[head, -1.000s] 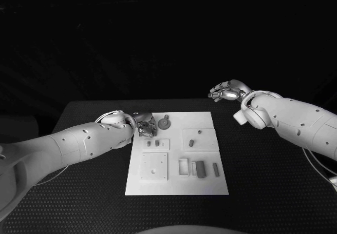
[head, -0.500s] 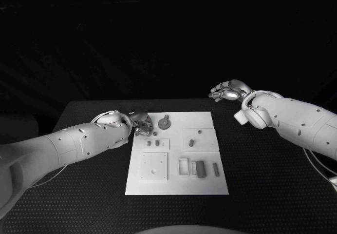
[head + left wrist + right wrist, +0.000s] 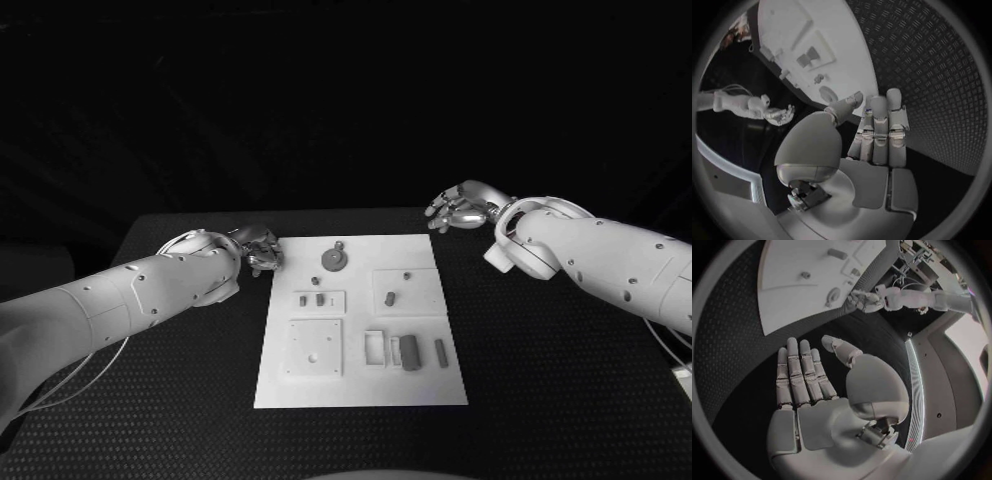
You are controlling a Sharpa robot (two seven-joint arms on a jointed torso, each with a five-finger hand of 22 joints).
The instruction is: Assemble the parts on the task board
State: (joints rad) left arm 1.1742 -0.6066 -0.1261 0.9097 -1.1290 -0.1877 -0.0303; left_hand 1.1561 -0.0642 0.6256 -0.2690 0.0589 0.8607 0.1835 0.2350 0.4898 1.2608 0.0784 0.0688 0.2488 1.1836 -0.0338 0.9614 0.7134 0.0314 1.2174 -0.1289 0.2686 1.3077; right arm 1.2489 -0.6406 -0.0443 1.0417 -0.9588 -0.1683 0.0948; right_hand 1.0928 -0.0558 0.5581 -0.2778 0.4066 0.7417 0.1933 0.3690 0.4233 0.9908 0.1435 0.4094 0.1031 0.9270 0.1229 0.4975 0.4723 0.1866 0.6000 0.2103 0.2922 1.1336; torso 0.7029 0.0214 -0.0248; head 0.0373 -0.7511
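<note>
The white task board [image 3: 361,385] lies in the middle of the black table. A round grey part [image 3: 335,259] sits near its far edge, also seen as round part [image 3: 827,93] and round part [image 3: 834,295]. Small grey parts [image 3: 389,297] lie in the middle rows and longer ones [image 3: 411,350] in the near slots. My left hand [image 3: 260,248] hovers just off the board's far left corner, fingers [image 3: 879,127] curled and empty. My right hand [image 3: 464,208] is raised beyond the far right corner, fingers [image 3: 799,372] flat, holding nothing.
A square recess plate [image 3: 316,345] with small holes sits at the board's near left. Black ribbed table [image 3: 562,360] spreads on both sides of the board. Each wrist view shows the other hand: my right hand [image 3: 779,114] and my left hand [image 3: 864,297].
My left hand has drawn back leftward from the round part, off the board's far left corner. The right hand has come a little nearer the board.
</note>
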